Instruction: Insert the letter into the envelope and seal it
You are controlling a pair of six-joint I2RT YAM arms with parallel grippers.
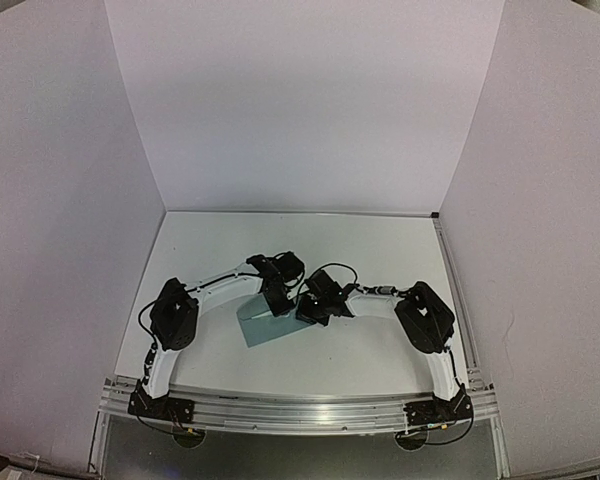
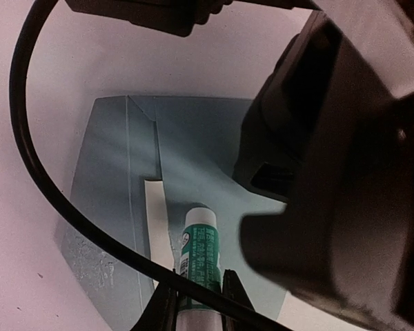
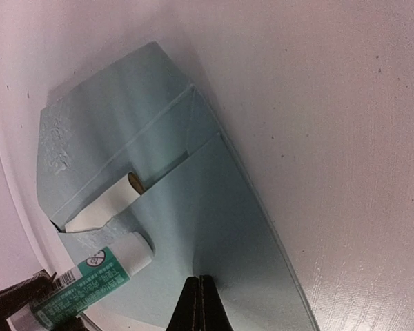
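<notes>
- Teal paper, matt and thin: the envelope (image 1: 265, 325) lies flat on the white table (image 1: 380, 250), about midway between the far and near edges and a little left of centre, with its flap open.
- A pale strip at its mouth, curled at 1 end, looks to be the letter (image 3: 103, 203), mostly tucked inside. I cannot make out its border.
- The flap carries a rough, speckled patch, possibly glue.
- The left gripper (image 2: 196, 293) is narrowed round a glue stick (image 2: 196, 252), a hard, smooth tube with a green-and-white label, its tip over the envelope by the mouth.
- The right gripper (image 3: 199, 293) has its jaws pressed together on nothing, and the tips seem to rest on the front panel.
- I judge both sheets light, floppy, easily creased and apt to slide. Pin the panel and take the flap by its free edge.
</notes>
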